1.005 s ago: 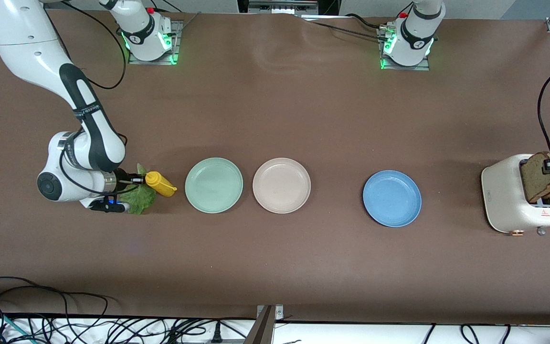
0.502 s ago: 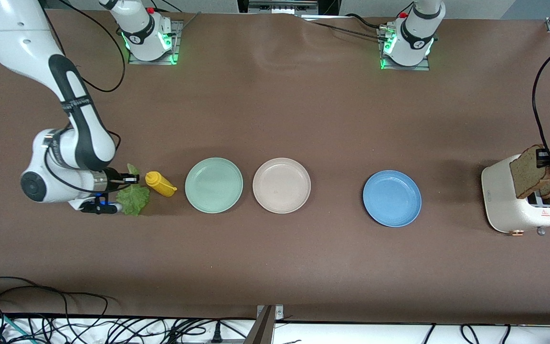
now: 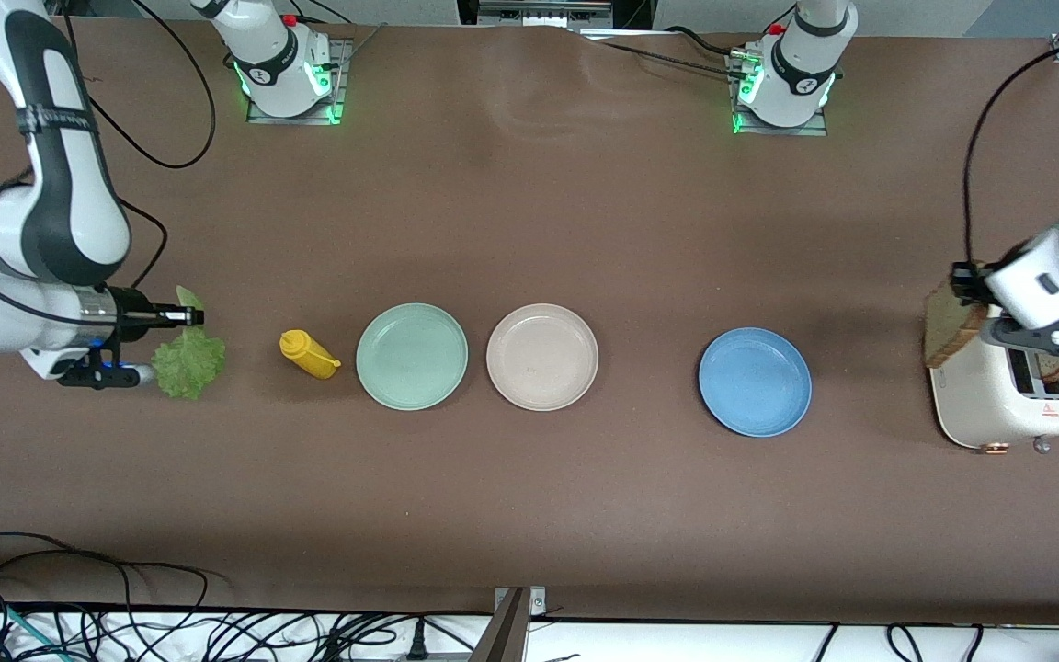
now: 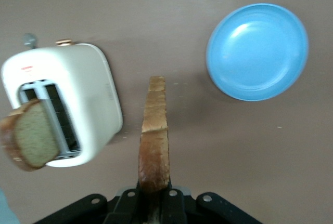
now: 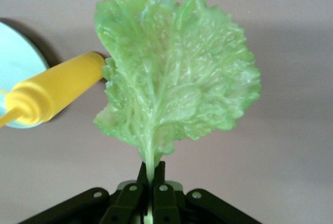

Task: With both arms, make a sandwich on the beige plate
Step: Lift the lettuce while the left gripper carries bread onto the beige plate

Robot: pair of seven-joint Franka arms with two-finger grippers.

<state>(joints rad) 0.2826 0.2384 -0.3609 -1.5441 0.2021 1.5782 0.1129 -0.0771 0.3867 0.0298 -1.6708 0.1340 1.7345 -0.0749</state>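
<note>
The beige plate [image 3: 541, 357] lies bare mid-table between the mint-green and blue plates. My right gripper [image 3: 182, 317] is shut on the stem of the green lettuce leaf [image 3: 187, 361], held in the air at the right arm's end of the table; the leaf also shows in the right wrist view [image 5: 174, 89], gripped at its stem by my right gripper [image 5: 151, 178]. My left gripper [image 3: 969, 281] is shut on a bread slice [image 3: 950, 331] lifted beside the toaster; the left wrist view shows the slice edge-on [image 4: 154, 135] in my left gripper [image 4: 154, 195]. A second slice [image 4: 28, 141] stands in the toaster [image 4: 88, 99].
A mint-green plate [image 3: 411, 356] lies beside the beige plate, toward the right arm's end. A blue plate [image 3: 755, 381] lies toward the left arm's end. A yellow mustard bottle [image 3: 308, 354] lies between the lettuce and the mint-green plate. The white toaster [image 3: 998, 400] stands at the left arm's end.
My right gripper has lifted the lettuce and carried it away from the mustard bottle. My left gripper has pulled one bread slice up out of the toaster and moved it toward the plates.
</note>
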